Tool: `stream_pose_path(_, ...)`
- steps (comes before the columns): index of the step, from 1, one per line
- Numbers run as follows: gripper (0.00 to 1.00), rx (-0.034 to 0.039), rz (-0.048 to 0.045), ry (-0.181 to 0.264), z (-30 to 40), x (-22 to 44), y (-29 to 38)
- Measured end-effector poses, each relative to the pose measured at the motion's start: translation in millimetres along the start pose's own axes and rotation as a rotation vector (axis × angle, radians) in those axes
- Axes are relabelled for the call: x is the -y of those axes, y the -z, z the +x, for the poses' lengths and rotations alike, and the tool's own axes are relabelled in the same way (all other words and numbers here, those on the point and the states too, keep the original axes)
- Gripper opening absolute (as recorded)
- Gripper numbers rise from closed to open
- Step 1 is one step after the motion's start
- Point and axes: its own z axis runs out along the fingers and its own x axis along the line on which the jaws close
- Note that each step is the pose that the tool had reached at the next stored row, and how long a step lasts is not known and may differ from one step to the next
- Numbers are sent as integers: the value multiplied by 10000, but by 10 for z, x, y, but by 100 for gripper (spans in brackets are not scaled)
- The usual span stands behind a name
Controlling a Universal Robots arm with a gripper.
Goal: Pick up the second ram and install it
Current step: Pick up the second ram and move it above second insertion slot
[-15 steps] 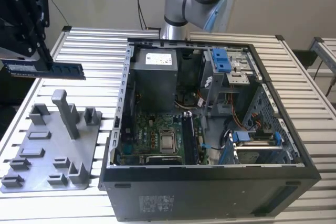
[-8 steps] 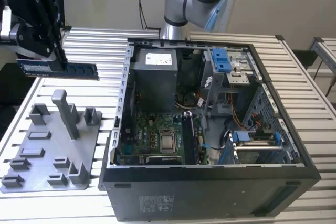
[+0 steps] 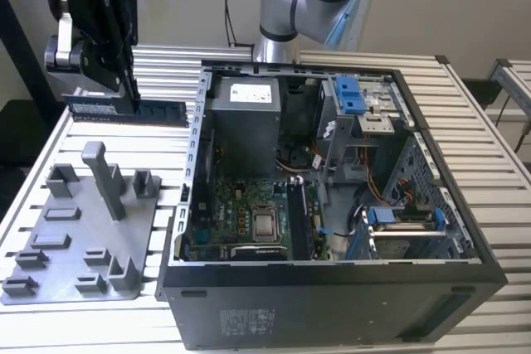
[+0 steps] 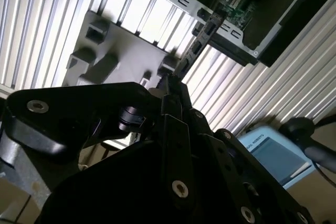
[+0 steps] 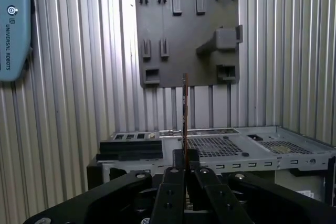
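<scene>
Hanging above the slatted table (image 3: 473,113), item one: the second ram (image 3: 99,105), a long dark blue-black stick held level and on edge. In the exterior view it sits at about ten o'clock from the open computer case (image 3: 332,296), one end pointing toward three o'clock and stopping just short of the case's side wall. In both wrist views the stick (image 4: 198,40) (image 5: 185,114) runs straight out from between the fingers, seen edge-on in the first wrist view.

Item two: the gripper (image 3: 129,94) (image 4: 168,83) (image 5: 185,155), black, closed onto the stick partway along its length; the fingers press its flat faces with no more gap than the board's thickness.

Item three: a grey fixture plate (image 3: 75,246) (image 5: 184,30), flat on the table at about six o'clock from the stick in the exterior view (upright posts and small blocks on it), well below the stick.

Item four: inside the case, a grey power supply (image 3: 245,126) toward twelve o'clock and a green motherboard (image 3: 249,221) toward six o'clock.
</scene>
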Motion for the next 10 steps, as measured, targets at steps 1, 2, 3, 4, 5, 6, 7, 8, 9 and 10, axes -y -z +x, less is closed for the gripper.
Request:
stream_pose_path(1,14,0,0,-1,-2,45,-1)
stream_pose_path(2,14,1,1,-1,-5,89,-2)
stream_pose_path(3,14,1,1,0,-7,134,-3)
stream_pose_path(4,14,1,0,0,-9,179,-3)
stream_pose_path(5,14,1,1,0,-12,226,-3)
stream_pose_path(6,14,0,0,-1,-14,270,-3)
stream_pose_path(7,14,0,0,-1,-17,317,-4)
stream_pose_path(8,14,1,1,0,-19,362,-5)
stream_pose_path(9,14,1,0,0,-21,408,-5)
stream_pose_path(10,14,0,0,0,-23,453,-5)
